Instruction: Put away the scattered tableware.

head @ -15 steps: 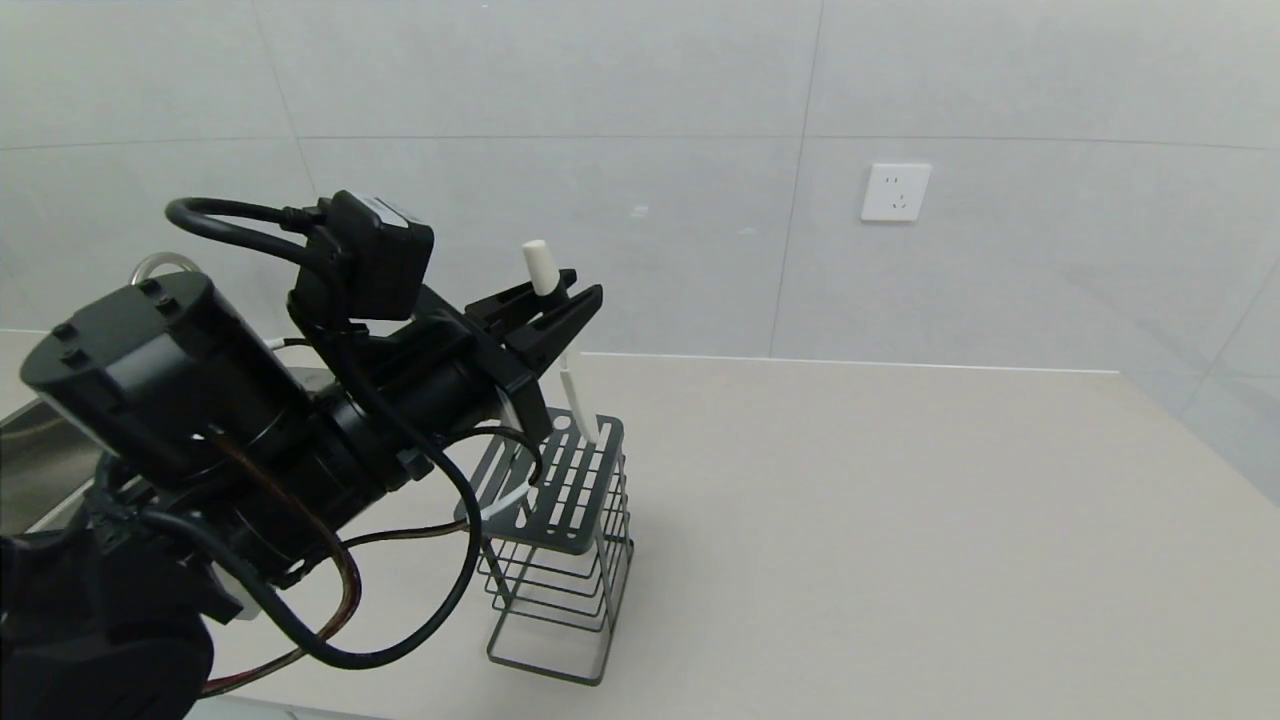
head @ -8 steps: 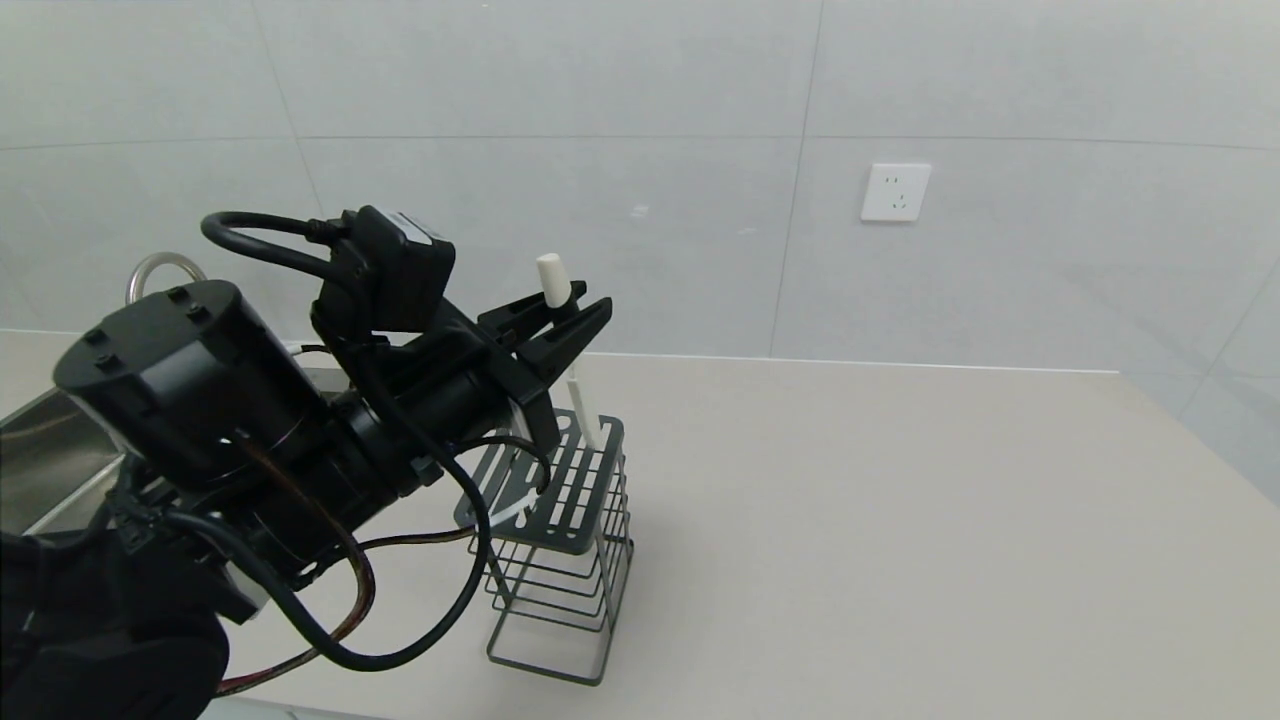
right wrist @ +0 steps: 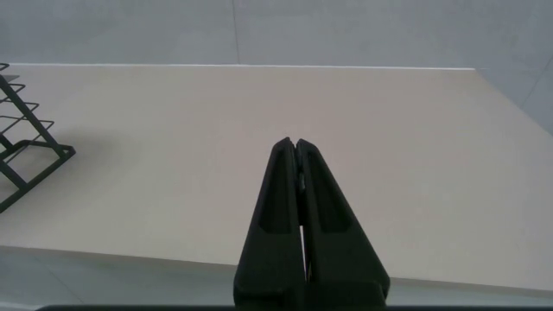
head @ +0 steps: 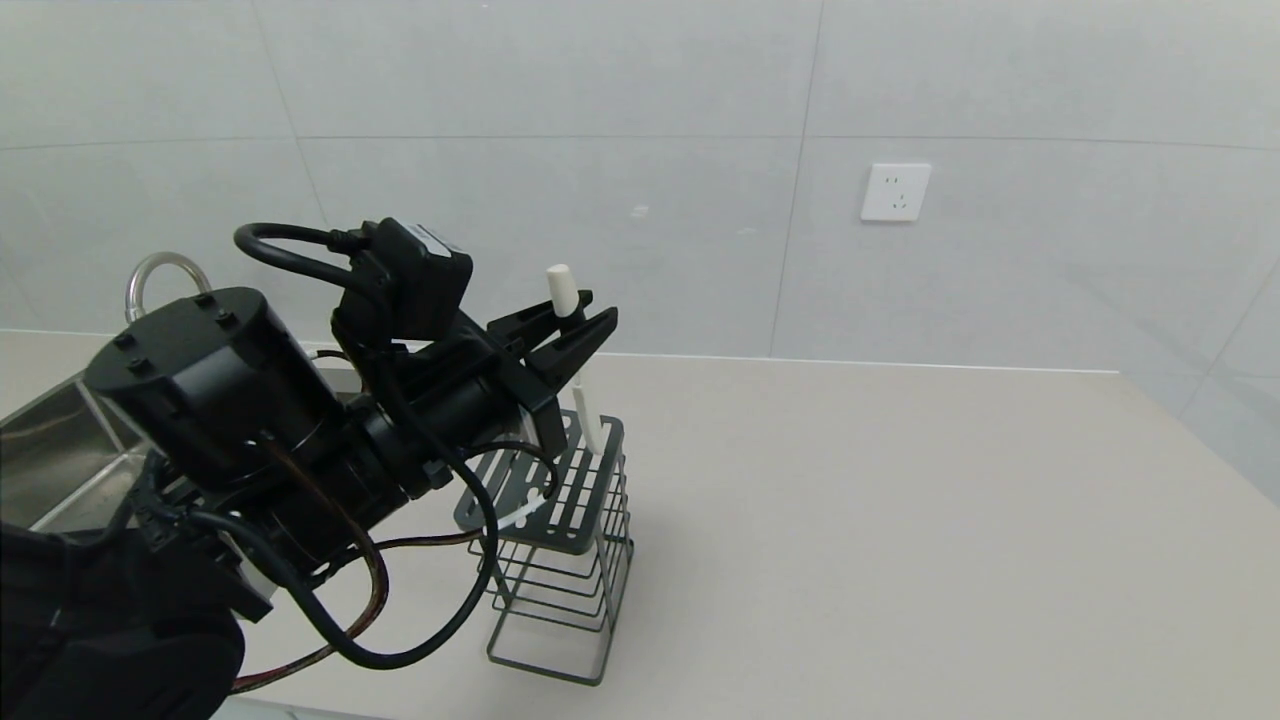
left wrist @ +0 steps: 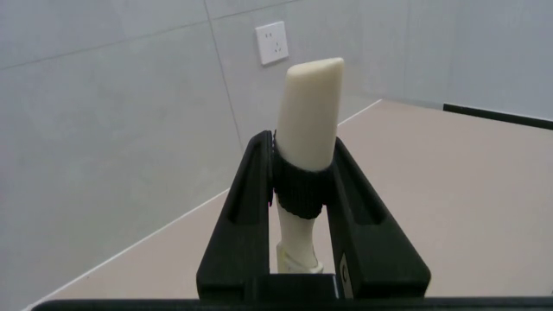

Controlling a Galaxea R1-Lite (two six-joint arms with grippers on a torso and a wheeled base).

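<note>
My left gripper is shut on a white utensil with a thick cream handle, held nearly upright. In the left wrist view the handle sticks up between the black fingers. The utensil's thin lower end reaches down to the slotted top of a dark wire rack standing on the beige counter. I cannot tell whether the tip is inside a slot. My right gripper is shut on nothing and hovers over the bare counter, with a corner of the rack off to one side.
A steel sink with a curved faucet lies at the far left behind my left arm. A white wall socket is on the tiled wall. The counter to the right of the rack is open.
My left arm has shifted slightly right and down, bringing the white utensil lower over the rack's top. The rack has stayed put.
</note>
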